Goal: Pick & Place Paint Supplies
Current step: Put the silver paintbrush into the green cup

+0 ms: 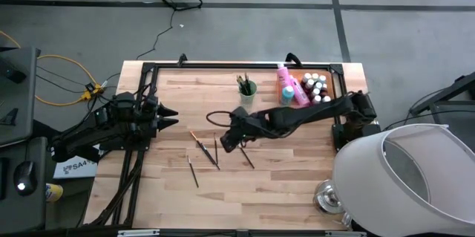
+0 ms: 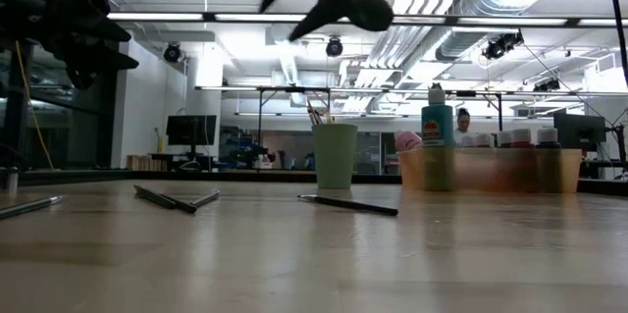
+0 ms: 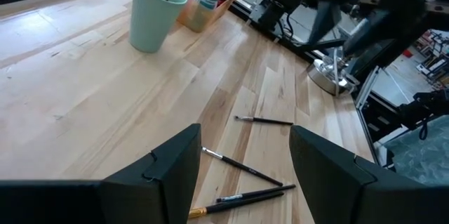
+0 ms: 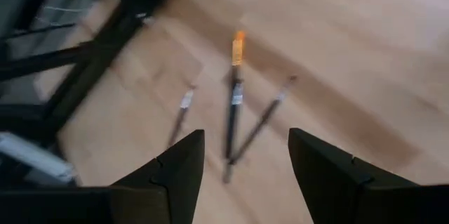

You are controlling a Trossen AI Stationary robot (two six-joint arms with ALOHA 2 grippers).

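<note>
The right gripper [image 1: 228, 145] is seen over the middle of the table [image 1: 297, 192], fingers spread with nothing between them, hanging above the loose brushes [image 1: 216, 151]. Four or five of these thin dark brushes are scattered flat on the wood below it, two of them crossed. More brushes are stood upright in the light green cup [image 1: 247, 88]. The paint bottles [image 1: 315, 87] are gathered in the orange tray [image 2: 491, 171] at the far right corner. The left gripper [image 1: 169, 117] is held spread and empty near the table's left edge.
</note>
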